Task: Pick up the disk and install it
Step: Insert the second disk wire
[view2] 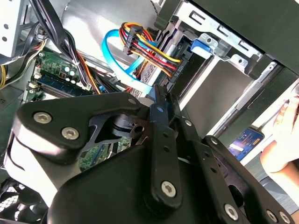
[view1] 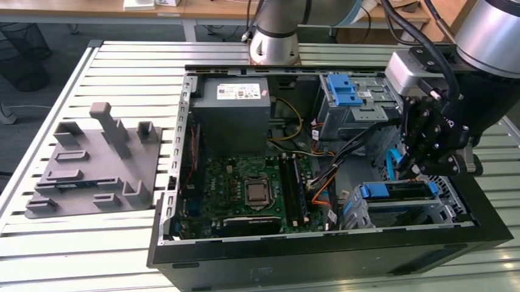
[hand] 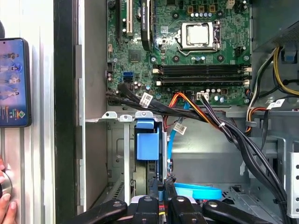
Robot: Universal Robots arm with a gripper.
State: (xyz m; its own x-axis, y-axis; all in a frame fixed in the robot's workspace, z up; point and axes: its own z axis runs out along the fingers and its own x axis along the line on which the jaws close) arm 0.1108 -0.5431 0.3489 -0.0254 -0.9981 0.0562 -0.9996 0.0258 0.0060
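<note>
place: lab/workshop | cues: slatted metal workbench; opened computer case; grey fixture block; desks behind

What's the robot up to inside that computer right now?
Gripper low inside the case, over the drive bay. Disk sits in the bay, blue end showing. Cables crowd close by.

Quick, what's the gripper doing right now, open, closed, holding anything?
Gripper: lowered inside the open black computer case, above the silver hard drive with blue carrier rails sitting in its bay; open or shut cannot be told.
</note>
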